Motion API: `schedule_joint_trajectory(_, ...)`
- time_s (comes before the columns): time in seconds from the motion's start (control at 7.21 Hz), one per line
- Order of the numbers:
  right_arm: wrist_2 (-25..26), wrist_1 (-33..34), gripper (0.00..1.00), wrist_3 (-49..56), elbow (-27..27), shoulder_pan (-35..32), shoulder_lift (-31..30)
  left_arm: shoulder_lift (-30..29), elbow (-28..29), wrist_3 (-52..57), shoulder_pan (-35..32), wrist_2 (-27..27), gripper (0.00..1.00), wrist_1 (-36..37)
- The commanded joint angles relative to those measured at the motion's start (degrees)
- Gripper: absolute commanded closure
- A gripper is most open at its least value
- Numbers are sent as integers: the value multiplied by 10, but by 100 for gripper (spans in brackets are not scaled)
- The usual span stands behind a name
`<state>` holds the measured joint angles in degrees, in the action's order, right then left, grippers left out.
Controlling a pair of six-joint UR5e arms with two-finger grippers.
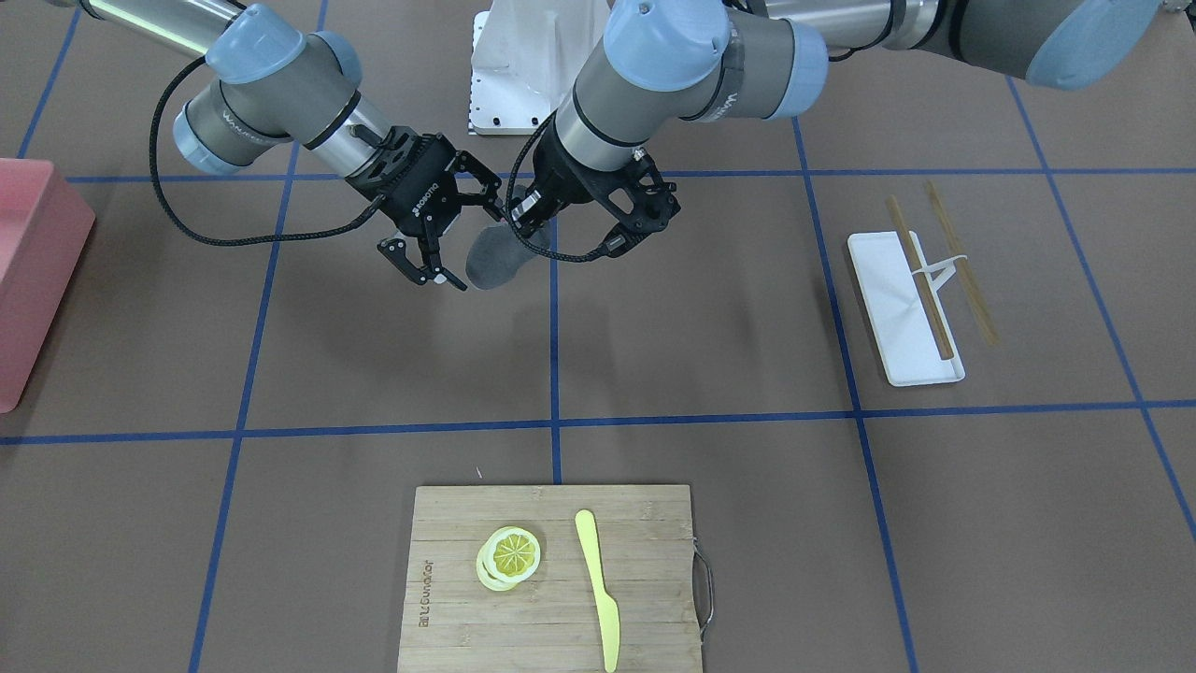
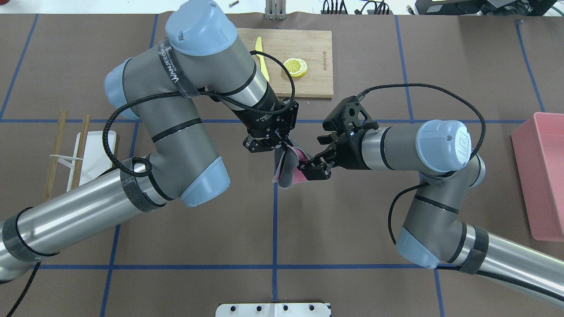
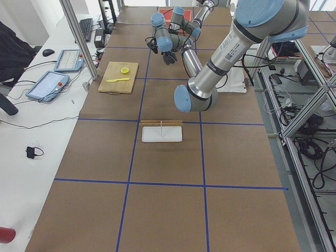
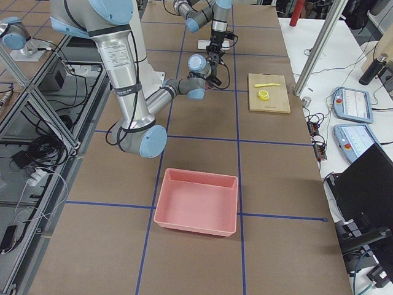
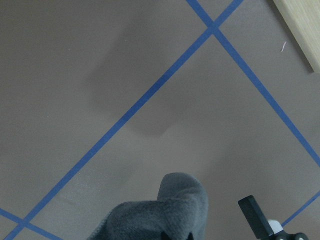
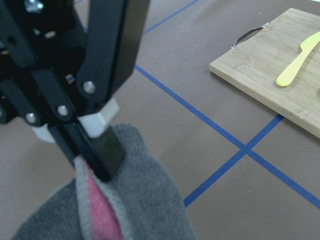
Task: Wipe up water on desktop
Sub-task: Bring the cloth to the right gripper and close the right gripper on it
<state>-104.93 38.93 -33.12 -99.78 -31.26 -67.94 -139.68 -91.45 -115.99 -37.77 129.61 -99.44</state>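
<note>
Pre-handover: left gripper (image 2: 280, 145) pinches grey-pink cloth (image 2: 286, 171), dangling over desktop (image 2: 352, 229) at frame centre. Right gripper (image 2: 313, 155) jaws spread wide beside cloth. Next, likely: right gripper closes on cloth, left releases.

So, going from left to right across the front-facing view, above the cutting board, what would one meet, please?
bin → right gripper → cloth → left gripper → tray
</note>
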Motion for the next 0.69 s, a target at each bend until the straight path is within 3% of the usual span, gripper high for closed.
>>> schedule_joint_trajectory(0.0,-1,-1,10,-1,-13,1,-4,0,19,11,-17,-1,100,-1)
schedule_joint_trajectory(0.14,-1,-1,35,-13,-17,5,-4,0,21,15,-20,-1,100,-1)
schedule_joint_trajectory(0.28,1,-1,43,-22,-16,10,-4,-1,21,13,-18,-1,100,-3)
schedule_joint_trajectory(0.56,2,-1,43,-22,-16,11,-4,-5,21,9,-10,-1,100,-7)
